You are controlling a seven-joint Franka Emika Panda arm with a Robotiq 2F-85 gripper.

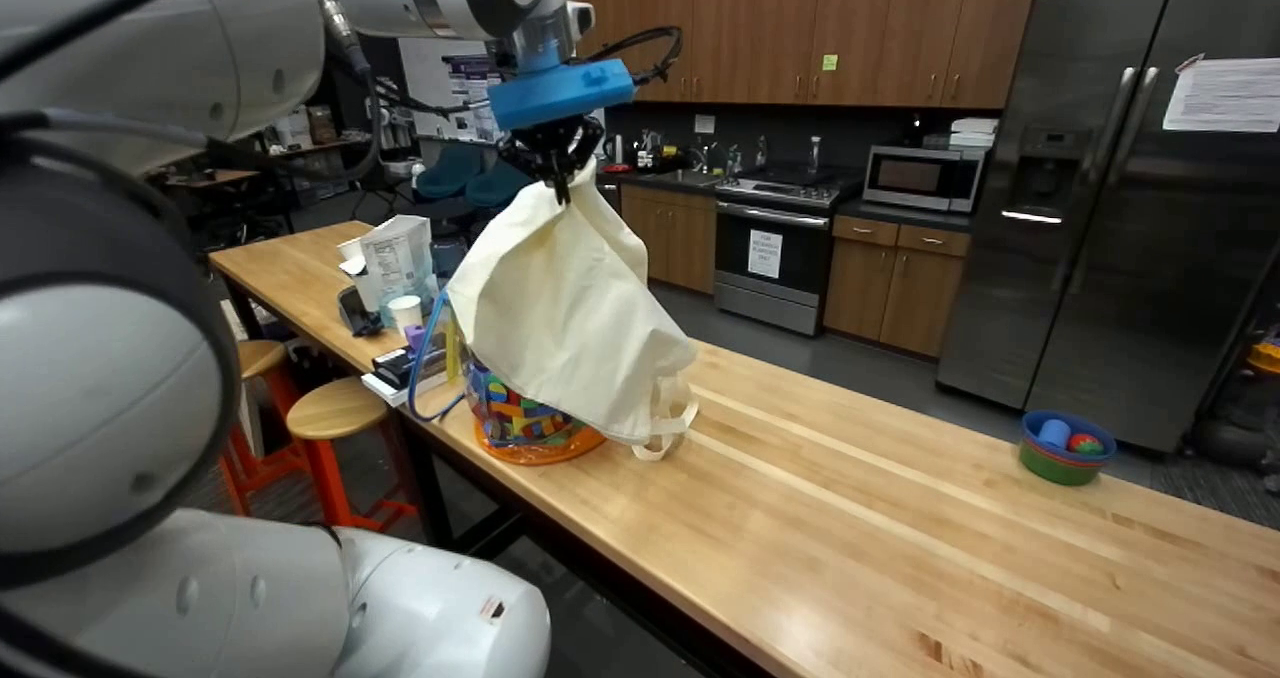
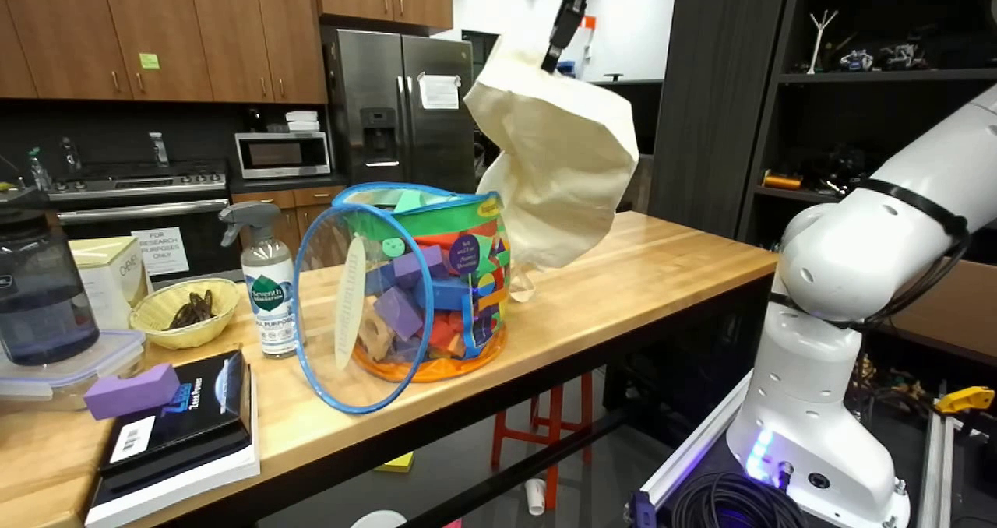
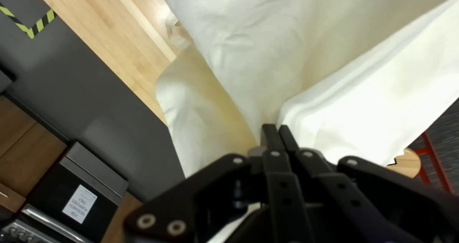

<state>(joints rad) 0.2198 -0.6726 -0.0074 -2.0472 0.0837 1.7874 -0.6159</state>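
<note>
1. The claw is clamped on a cream cloth bag; in the wrist view its black fingers stand almost together, pinching a gathered fold.
2. The bag hangs below the fingertips, above the desk, beside a clear tub of blocks near the desk's robot-side long edge. Whether cloth and tub touch is unclear.
3. At the bag's lower end, strap loops hang close to the desktop; I cannot tell whether they rest on it.
4. The spray bottle is labelled "Seventh Generation", with "Purpose" lower down.
5. A paper sign on the oven reads "FOR RESEARCH PURPOSES ONLY"; the wrist view shows it upside down.
6. A purple oval label on the tub is too small to read surely, as is the lettering on a black box with a purple block on it, by the same long edge.
7. Only in an exterior view do the stacked bowls by the desk's kitchen-side long edge and a paper cup appear.
8. An exterior view alone shows the tub's blue-rimmed lid whole; the wrist view alone shows striped floor tape.
</note>
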